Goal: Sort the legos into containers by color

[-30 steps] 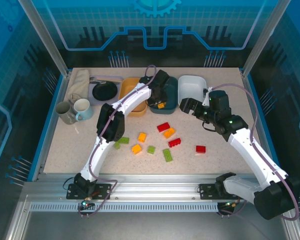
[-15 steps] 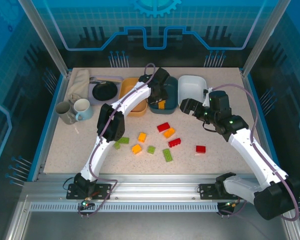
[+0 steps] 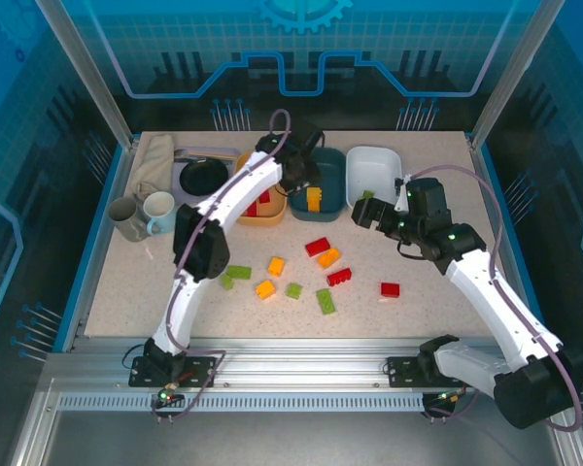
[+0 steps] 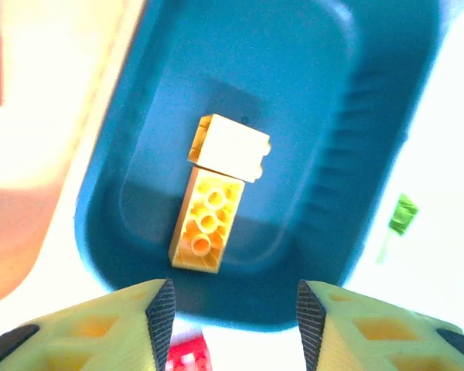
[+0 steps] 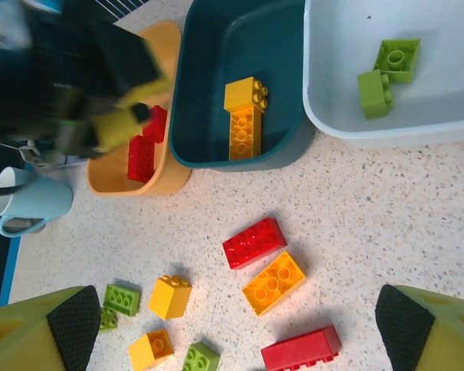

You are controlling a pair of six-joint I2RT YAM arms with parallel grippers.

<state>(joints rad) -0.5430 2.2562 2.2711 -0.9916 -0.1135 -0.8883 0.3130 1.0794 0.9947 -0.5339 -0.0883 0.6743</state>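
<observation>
Three tubs stand in a row at the back: orange (image 3: 243, 189), dark teal (image 3: 332, 167) and white (image 3: 374, 165). My left gripper (image 4: 233, 325) hovers open and empty over the teal tub's (image 4: 309, 93) near rim, above two yellow bricks (image 4: 209, 216). Red bricks (image 5: 143, 151) lie in the orange tub (image 5: 139, 185) and green ones (image 5: 387, 73) in the white tub (image 5: 332, 77). My right gripper (image 5: 240, 328) is wide open over loose legos: a red brick (image 5: 254, 242), an orange one (image 5: 273, 283) and another red (image 5: 301, 349). Yellow (image 5: 170, 297) and green (image 5: 121, 299) bricks lie to their left.
A grey mug (image 3: 126, 218) and a light blue mug (image 3: 160, 209) stand at the left. Behind them are a black dish (image 3: 204, 177) on a grey tray and a folded cloth (image 3: 155, 160). More loose bricks (image 3: 325, 301) sit mid-table.
My left gripper has opened and risen over the teal tub, leaving a yellow brick inside. My right gripper has stayed about in place, still open.
</observation>
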